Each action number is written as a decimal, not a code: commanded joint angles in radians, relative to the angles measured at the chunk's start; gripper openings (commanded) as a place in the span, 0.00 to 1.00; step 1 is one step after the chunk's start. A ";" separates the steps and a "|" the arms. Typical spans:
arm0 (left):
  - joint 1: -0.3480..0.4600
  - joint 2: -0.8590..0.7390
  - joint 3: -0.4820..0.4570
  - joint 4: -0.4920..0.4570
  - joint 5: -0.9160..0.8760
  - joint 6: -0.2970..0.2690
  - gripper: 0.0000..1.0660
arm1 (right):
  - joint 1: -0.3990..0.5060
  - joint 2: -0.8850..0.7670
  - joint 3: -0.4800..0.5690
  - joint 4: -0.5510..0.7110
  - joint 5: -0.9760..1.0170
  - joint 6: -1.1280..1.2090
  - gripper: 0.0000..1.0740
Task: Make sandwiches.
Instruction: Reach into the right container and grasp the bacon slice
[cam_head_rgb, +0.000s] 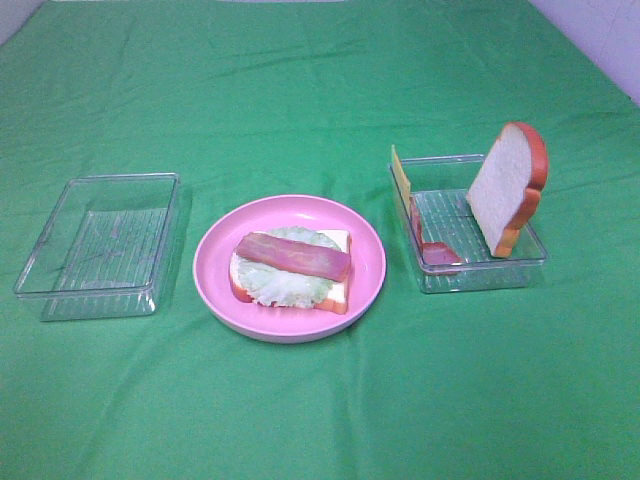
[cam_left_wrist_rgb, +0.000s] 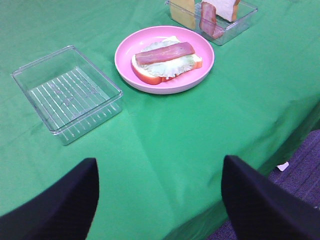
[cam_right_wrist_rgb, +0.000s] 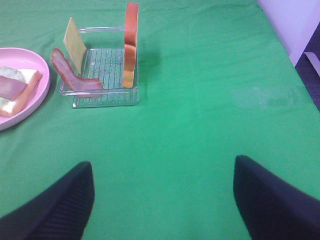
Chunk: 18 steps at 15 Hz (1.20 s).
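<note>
Resting on the round pink plate (cam_head_rgb: 215, 262), the half-built sandwich (cam_head_rgb: 292, 266) of bread, lettuce and bacon awaits more. Left gripper (cam_left_wrist_rgb: 159, 170) and right gripper (cam_right_wrist_rgb: 162, 167) hang spread, empty. Pinching the leaning white bread slice (cam_head_rgb: 503, 188) could topple it or drag its clear plastic tray (cam_head_rgb: 480, 278).

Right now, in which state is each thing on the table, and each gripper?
Left tray: empty.
Plate: holds bread, lettuce, bacon, stacked.
Right tray: holds three loose pieces.
Tray bread: standing on edge, by a wall.
Cheese: on edge against a wall.
Tray bacon: slumped against a wall.
Left gripper: open, holding nothing.
Right gripper: open, holding nothing.
</note>
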 joint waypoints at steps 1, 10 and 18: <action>-0.002 -0.023 0.002 -0.006 -0.013 0.003 0.63 | -0.004 -0.011 0.002 -0.001 -0.012 -0.009 0.68; -0.002 -0.023 0.002 -0.006 -0.013 0.002 0.63 | -0.004 0.008 -0.002 -0.001 -0.021 -0.009 0.68; -0.002 -0.022 0.002 -0.013 -0.014 0.002 0.63 | -0.004 0.539 -0.121 0.135 -0.171 -0.010 0.68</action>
